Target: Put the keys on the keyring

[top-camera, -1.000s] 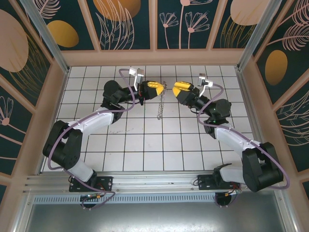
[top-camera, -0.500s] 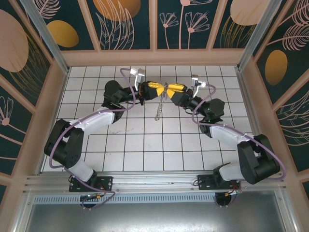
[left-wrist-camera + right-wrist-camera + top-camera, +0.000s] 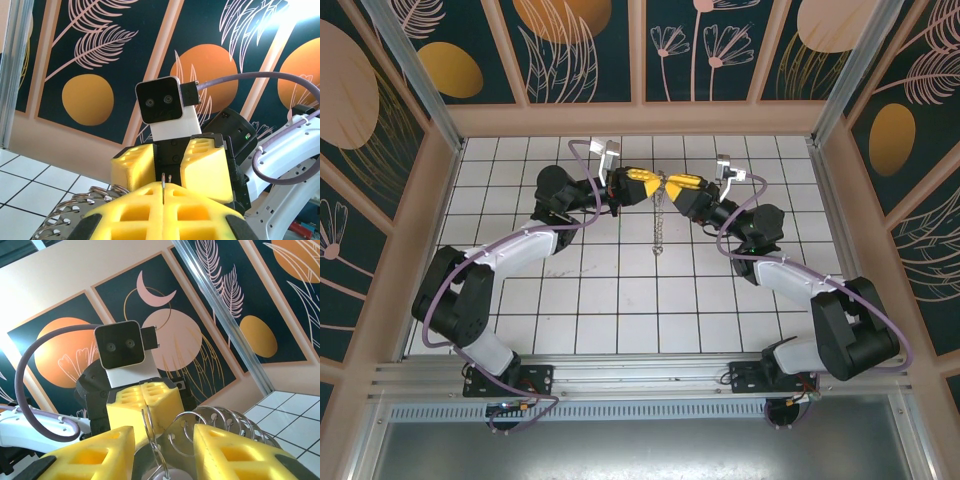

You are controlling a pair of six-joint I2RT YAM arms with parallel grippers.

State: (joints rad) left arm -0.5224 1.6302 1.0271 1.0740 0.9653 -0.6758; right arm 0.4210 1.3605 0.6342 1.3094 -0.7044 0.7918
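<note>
Left gripper [image 3: 655, 185] pressed shut, pinching keyring [image 3: 660, 218] wire. Right gripper [image 3: 164, 442] spread, tip-to-tip opposite, loop between its jaws, rest hanging below.

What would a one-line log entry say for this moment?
left claw: shut on keyring | right claw: open around keyring | claws: tip to tip

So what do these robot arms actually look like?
The left arm and right arm match: white links, chunky black joints, a purple cable looping alongside, blocky yellow fingers, and a boxy black-faced white camera at each wrist.
</note>
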